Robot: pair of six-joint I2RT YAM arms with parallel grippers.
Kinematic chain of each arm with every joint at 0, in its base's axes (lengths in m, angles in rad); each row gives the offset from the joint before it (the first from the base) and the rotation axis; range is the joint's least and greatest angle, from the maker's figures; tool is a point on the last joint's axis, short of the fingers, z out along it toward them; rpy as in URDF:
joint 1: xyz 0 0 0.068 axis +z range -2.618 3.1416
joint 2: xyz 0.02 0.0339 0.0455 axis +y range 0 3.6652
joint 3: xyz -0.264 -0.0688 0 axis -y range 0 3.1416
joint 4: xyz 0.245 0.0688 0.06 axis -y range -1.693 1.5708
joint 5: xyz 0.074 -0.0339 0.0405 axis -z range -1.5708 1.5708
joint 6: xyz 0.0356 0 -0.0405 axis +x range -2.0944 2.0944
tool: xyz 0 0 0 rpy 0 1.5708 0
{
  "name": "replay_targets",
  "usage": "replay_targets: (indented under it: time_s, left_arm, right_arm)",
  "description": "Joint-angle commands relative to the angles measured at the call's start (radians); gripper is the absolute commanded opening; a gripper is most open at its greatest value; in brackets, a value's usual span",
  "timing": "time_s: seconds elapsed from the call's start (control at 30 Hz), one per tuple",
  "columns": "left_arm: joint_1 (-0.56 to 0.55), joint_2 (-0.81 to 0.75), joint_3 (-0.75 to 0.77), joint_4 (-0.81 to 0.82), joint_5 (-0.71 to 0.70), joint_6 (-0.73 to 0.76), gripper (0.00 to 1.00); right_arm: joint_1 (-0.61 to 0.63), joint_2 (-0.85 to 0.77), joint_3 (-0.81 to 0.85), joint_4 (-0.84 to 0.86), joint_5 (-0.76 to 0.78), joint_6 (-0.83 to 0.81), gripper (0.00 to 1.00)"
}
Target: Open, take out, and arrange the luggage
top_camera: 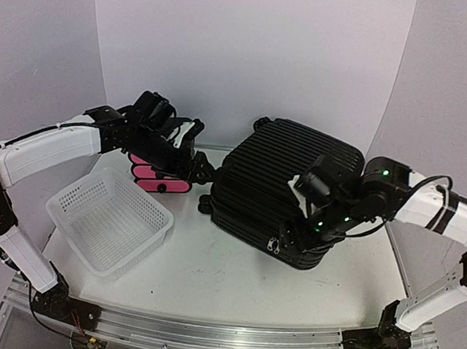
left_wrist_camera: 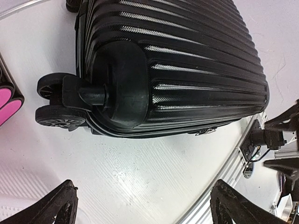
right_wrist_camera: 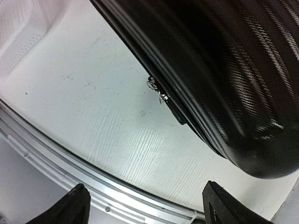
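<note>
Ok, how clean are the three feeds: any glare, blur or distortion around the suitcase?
Top external: even, soft light, the luggage sharp, hardly any shadow beneath. Left wrist: fisheye bend, glare streaks on its ribs and a hot patch on the table. Right wrist: its shell near the lens soft and dark, zipper pull readable.

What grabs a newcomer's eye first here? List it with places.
The big black ribbed suitcase dominates, lying closed right of centre, its wheels toward the left. Both open hands flank it: the left hand by a wheeled corner, the right hand at the near edge by the zipper pulls. A white mesh basket sits front left, a pink-drawered box behind it.
</note>
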Motion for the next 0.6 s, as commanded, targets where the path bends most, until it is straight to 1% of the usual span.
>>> replay_targets:
  time_s: [0.0, 0.1, 0.23, 0.4, 0.57]
  left_arm:
    - [0.0, -0.07, -0.005, 0.084, 0.009, 0.01, 0.98]
    - [0.0, -0.08, -0.043, 0.124, 0.055, -0.021, 0.95]
    - [-0.002, -0.139, -0.155, 0.235, 0.142, -0.068, 0.94]
    - [-0.016, -0.208, -0.242, 0.283, 0.161, -0.085, 0.95]
    - [-0.023, -0.27, -0.329, 0.314, 0.156, -0.091, 0.95]
  right_arm:
    - [0.103, 0.071, 0.033, 0.063, 0.288, 0.129, 0.78]
    - [0.149, 0.107, 0.01, 0.105, 0.391, 0.17, 0.7]
    - [0.194, 0.13, -0.06, 0.188, 0.493, 0.222, 0.57]
    - [0.241, 0.168, -0.13, 0.304, 0.591, 0.284, 0.51]
    - [0.282, 0.215, -0.16, 0.353, 0.666, 0.367, 0.44]
